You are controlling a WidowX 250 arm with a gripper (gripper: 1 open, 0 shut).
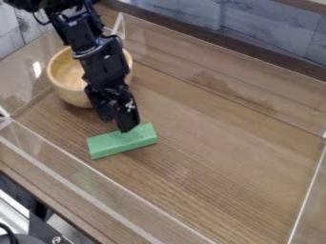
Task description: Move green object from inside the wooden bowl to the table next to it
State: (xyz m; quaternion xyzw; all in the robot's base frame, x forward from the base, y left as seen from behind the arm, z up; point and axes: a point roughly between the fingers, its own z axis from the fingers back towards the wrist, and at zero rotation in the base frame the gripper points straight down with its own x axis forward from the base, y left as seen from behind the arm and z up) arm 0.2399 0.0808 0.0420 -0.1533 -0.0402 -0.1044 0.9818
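The green object [122,142], a flat bright-green block, lies on the table [223,129] just right of and in front of the wooden bowl [64,71]. The bowl's pale inside shows nothing in it; the arm covers its right rim. My black gripper [124,118] points down right above the block's far edge. Its fingers stand apart and hold nothing. I cannot tell whether the fingertips still touch the block.
Low clear acrylic walls edge the tabletop: one along the front [90,186], one on the left [19,91], one at the back [216,52]. The dark arm [87,43] rises over the bowl toward the upper left. Bare wood stretches to the right.
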